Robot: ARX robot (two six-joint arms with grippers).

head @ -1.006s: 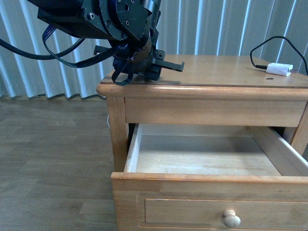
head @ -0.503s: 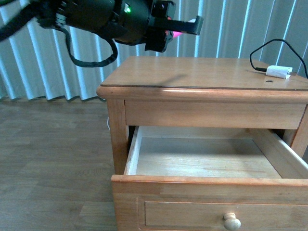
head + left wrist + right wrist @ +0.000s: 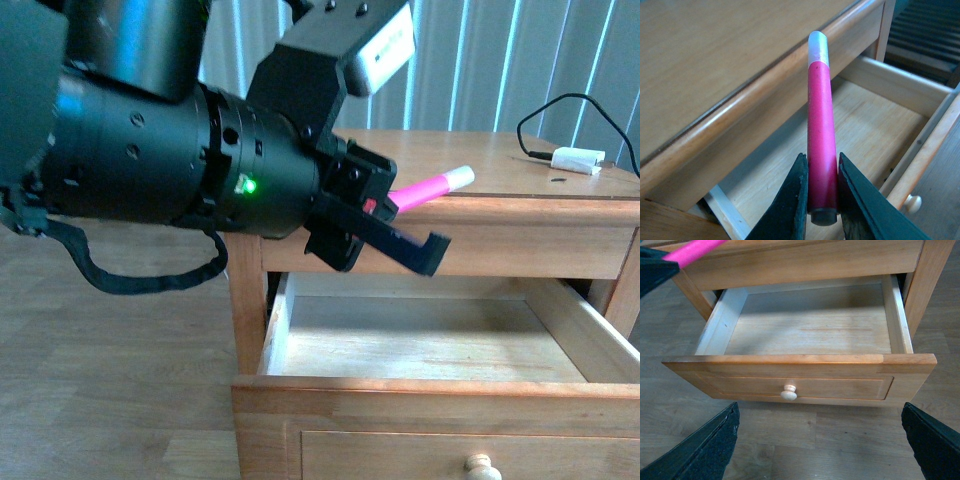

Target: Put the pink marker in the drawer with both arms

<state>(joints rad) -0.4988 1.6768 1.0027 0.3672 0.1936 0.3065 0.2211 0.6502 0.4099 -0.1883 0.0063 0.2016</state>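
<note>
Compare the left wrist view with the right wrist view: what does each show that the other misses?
Left wrist only: how the left gripper clamps the pink marker near its dark end, white tip pointing away. Right wrist only: the right gripper wide open, apart from the drawer, whose whole front shows. Both: the open drawer's inside, its knob, and at least part of the marker.
</note>
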